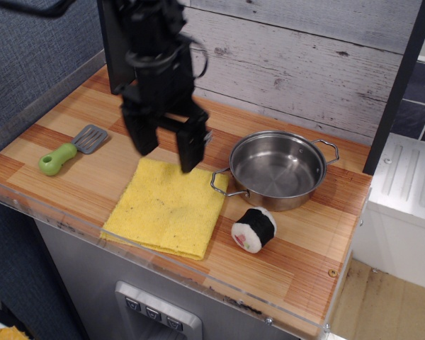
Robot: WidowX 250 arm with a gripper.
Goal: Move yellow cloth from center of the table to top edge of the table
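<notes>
Steel pot: upright on the right half of the table, two wire handles, one toward the cloth and one toward the back right. Interior is bare metal; nothing sits inside it.

Yellow cloth: lies flat on the wood planks at the centre-front of the table, folded, roughly square, with small dark specks on its surface. It is turned slightly relative to the table edges, its sides running diagonally, near-left corner reaching close to the clear front rim. No distinct long axis can be made out. Its right edge lies just beside the pot's near handle; whether they touch cannot be told.

Gripper: black, two fingers pointing downward, jaws spread wide and holding nothing. The fingertips are over the cloth's rear edge; contact with the cloth cannot be confirmed.

Sushi roll toy: on the table just in front of the pot, right of the cloth.

Green-handled spatula: on the left side of the table, well apart from the cloth.
</notes>
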